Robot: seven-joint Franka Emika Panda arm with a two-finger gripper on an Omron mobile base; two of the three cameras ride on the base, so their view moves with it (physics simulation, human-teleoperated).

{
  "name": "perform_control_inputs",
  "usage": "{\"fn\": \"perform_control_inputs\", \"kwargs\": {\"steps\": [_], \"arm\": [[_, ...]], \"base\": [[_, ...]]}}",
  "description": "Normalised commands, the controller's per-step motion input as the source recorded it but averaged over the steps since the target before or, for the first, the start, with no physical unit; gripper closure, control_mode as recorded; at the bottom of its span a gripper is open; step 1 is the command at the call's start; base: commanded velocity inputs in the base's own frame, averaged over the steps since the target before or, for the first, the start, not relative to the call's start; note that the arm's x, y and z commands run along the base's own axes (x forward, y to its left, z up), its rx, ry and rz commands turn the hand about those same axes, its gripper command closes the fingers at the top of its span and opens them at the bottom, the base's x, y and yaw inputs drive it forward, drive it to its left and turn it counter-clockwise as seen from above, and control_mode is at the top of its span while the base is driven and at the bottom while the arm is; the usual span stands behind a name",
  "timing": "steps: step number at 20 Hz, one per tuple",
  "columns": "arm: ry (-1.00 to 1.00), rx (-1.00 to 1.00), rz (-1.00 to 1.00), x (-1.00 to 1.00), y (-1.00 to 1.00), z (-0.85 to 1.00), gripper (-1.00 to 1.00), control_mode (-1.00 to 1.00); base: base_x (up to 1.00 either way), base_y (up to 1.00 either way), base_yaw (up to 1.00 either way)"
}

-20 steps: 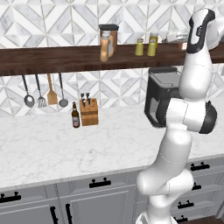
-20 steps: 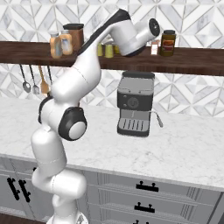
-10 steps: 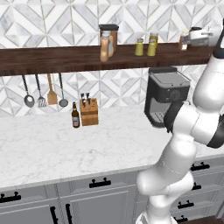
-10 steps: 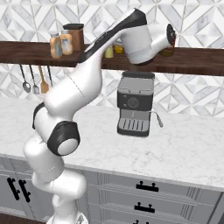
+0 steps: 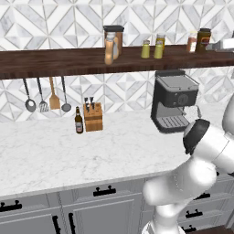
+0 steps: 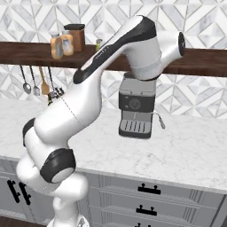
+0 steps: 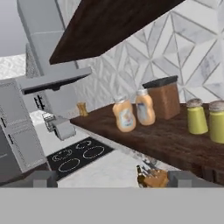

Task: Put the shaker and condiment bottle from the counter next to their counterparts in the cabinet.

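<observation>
The dark wooden cabinet (image 5: 68,61) runs as a thick plank along the patterned tile wall, above the marble counter (image 5: 59,155). On it, in the left base view, the two peach-orange condiment bottles (image 5: 109,49) stand close together in front of a big dark-lidded jar (image 5: 115,36), so that they overlap and are hard to tell apart there; the hand view shows them clearly as a pair side by side, the nearer condiment bottle (image 7: 124,114) just beside its twin (image 7: 145,107), with the jar right behind them. Further along the plank the two yellow-green shakers (image 5: 152,48) stand next to each other, a small gap between them; in the hand view one shaker (image 7: 196,116) sits just beside the other at the right edge. Towards the right end of the plank stand a reddish bottle (image 5: 192,42) and an amber jar with a dark lid (image 5: 203,39). The gripper (image 7: 111,177) is spread wide and holds nothing: its two dark fingertips (image 7: 43,178) rise far apart at the bottom of the hand view, which looks along the plank from its end. Below the plank, utensils (image 5: 43,93) hang on the wall, and a dark beer bottle (image 5: 78,120) stands touching or just beside a wooden knife block (image 5: 93,117) on the counter. A dark coffee machine (image 5: 173,101) stands against the wall further right.
</observation>
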Motion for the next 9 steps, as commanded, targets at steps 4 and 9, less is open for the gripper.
{"fn": "perform_control_inputs", "kwargs": {"steps": [4,9], "arm": [[-0.29,0.00,0.01,-1.00,0.19,0.00,-1.00,-1.00],[-0.29,0.00,0.01,-1.00,0.30,0.00,-1.00,-1.00]], "base": [[0.00,0.00,0.00],[0.00,0.00,0.00]]}}
